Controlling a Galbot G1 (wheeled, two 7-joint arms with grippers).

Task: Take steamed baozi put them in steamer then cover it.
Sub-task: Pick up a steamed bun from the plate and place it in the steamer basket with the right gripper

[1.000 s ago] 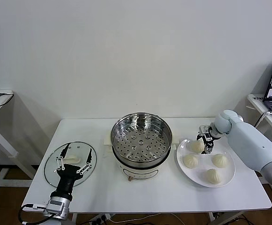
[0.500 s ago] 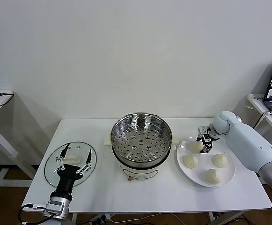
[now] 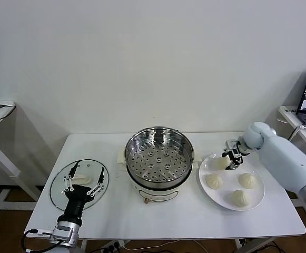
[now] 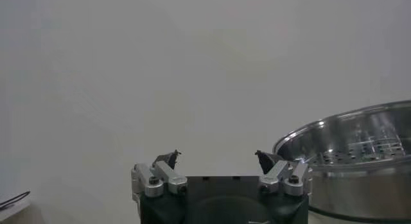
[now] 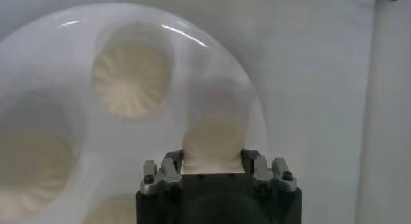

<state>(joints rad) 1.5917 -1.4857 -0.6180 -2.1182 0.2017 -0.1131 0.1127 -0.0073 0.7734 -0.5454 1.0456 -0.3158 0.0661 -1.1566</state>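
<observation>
One baozi (right pincer)

Cream-white baozi with pleated, radiating folds on a glossy white plate. Shiny silver steamer, tray dotted with round holes, on a cream base. Clear glass cover with metal rim and pale handle. White table, off-white wall. Black-and-silver left gripper.
</observation>
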